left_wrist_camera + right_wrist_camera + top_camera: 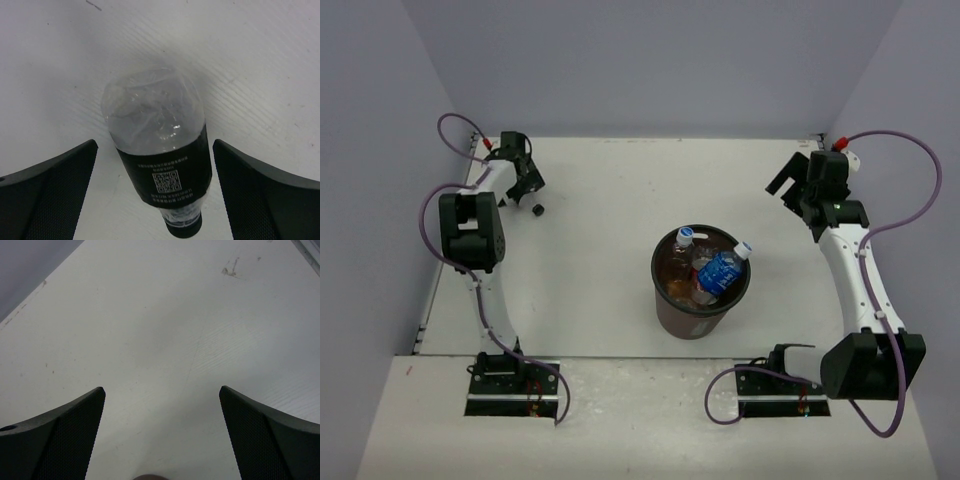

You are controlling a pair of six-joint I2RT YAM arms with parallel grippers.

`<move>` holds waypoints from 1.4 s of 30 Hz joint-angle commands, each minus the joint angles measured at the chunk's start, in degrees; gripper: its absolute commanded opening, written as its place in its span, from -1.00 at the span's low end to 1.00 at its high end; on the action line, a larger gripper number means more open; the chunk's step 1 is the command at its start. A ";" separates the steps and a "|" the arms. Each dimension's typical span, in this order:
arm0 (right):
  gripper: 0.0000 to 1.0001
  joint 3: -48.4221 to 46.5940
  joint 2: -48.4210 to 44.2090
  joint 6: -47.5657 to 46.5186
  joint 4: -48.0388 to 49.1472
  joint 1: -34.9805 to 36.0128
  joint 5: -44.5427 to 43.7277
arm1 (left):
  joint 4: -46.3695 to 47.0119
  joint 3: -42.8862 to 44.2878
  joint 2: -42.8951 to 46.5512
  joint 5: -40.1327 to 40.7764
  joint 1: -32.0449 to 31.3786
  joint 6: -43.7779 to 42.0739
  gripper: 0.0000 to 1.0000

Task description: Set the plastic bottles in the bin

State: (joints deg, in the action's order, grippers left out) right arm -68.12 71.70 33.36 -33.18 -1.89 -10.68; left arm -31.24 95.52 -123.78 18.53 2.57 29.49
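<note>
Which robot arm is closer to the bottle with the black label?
The left arm. Its open jaws sit either side of the black-label bottle. The right arm is across the table, past the bin.

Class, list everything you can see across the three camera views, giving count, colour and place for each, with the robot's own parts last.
Bin: one, dark brown, middle of the table.
Bottles in the bin: several, exact count unclear; one blue-labelled on top, white caps showing.
Black-label bottle: one, clear, lying on the table at far left, between the left jaws, not touched.
Table: one, white.
Cables: two, purple, one along each arm.
Arms: two, black and white, bases at near edge; left jaws open, right jaws open over bare table.
</note>
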 commanded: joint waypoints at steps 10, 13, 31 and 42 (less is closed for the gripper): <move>0.97 3.25 -3.71 -0.78 0.22 -0.13 0.64 | 0.82 2.45 2.17 -4.36 1.35 0.76 -0.36; 0.97 4.77 -6.12 -1.42 0.15 -0.13 0.47 | 1.63 0.75 8.13 -6.97 1.30 -0.15 -0.48; 0.98 15.30 -21.87 -3.31 0.83 -0.13 3.91 | 34.22 -25.49 58.99 -36.75 -29.41 -11.37 -0.28; 0.97 15.55 -27.16 -3.24 -0.09 -0.13 9.01 | 27.28 -22.34 54.61 -28.54 -54.65 -17.33 -0.25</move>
State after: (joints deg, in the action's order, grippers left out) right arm -52.86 47.34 30.82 -33.41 -1.89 -4.39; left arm -0.31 71.53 -63.71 -13.86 -45.82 16.68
